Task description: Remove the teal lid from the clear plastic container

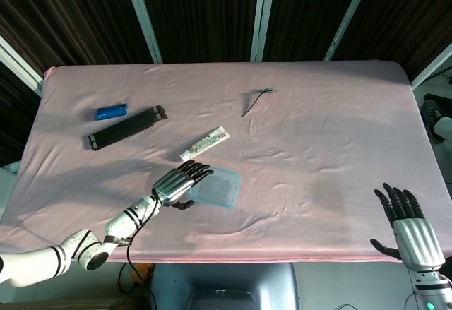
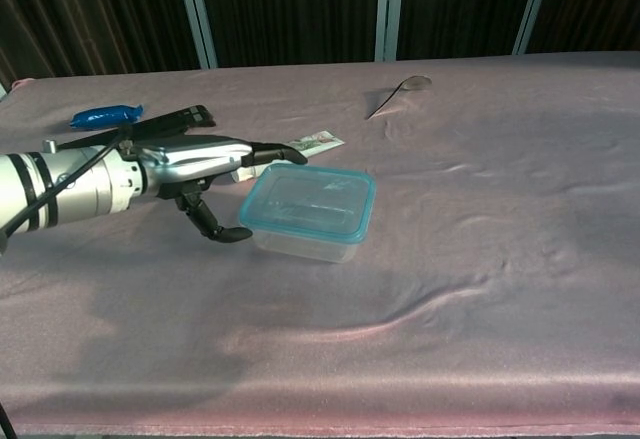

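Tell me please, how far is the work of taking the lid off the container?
Done: the left hand has reached the clear container. In hand: its fingers lie over the far-left corner of the teal lid, thumb beside the container wall; no firm grip is visible. Left: the lid sits on the container, unlifted. The right hand waits open, far away.

Both views are sharp and evenly lit from above. Soft grey shadows lie on the pink cloth-covered table (image 1: 318,133), the backdrop is dark, and the head view bows slightly at its edges.
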